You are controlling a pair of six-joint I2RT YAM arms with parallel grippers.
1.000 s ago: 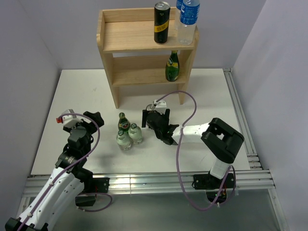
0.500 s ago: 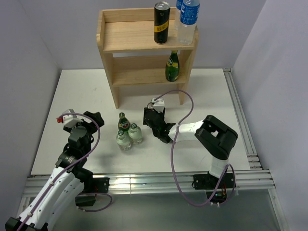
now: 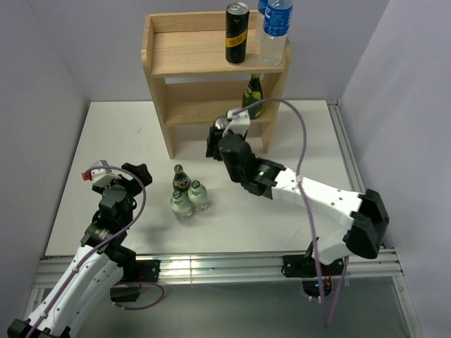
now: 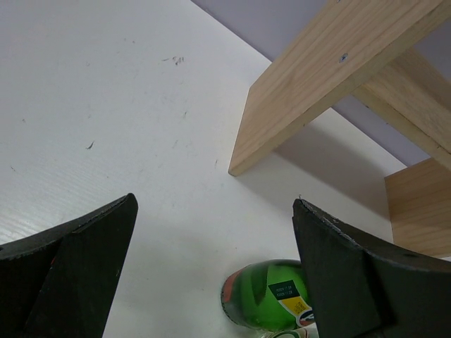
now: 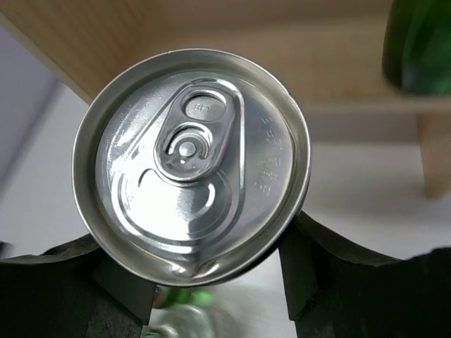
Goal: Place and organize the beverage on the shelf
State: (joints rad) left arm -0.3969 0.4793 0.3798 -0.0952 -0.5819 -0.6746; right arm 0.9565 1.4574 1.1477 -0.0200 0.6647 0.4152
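Observation:
My right gripper (image 3: 220, 138) is shut on a silver-topped can (image 3: 221, 124), held upright in the air just in front of the shelf's (image 3: 184, 56) lower board. The right wrist view is filled by the can's lid (image 5: 190, 162), with a dark finger (image 5: 320, 278) on each side of its body. The upper board carries a black can (image 3: 237, 33) and two water bottles (image 3: 276, 32); the lower board carries a green bottle (image 3: 252, 96). On the table stand a green bottle (image 3: 181, 180) and two clear bottles (image 3: 189, 201). My left gripper (image 3: 135, 173) is open, left of them, with the green bottle (image 4: 271, 303) between its fingers' line of sight.
The shelf's left side panel (image 4: 310, 91) stands on the white table (image 3: 120, 141) beyond my left gripper. Grey walls close in the back and both sides. A metal rail (image 3: 211, 264) runs along the table's near edge.
My right gripper closed on the can, lifted it off the table and carried it back and up toward the shelf's lower board. The left arm has not moved.

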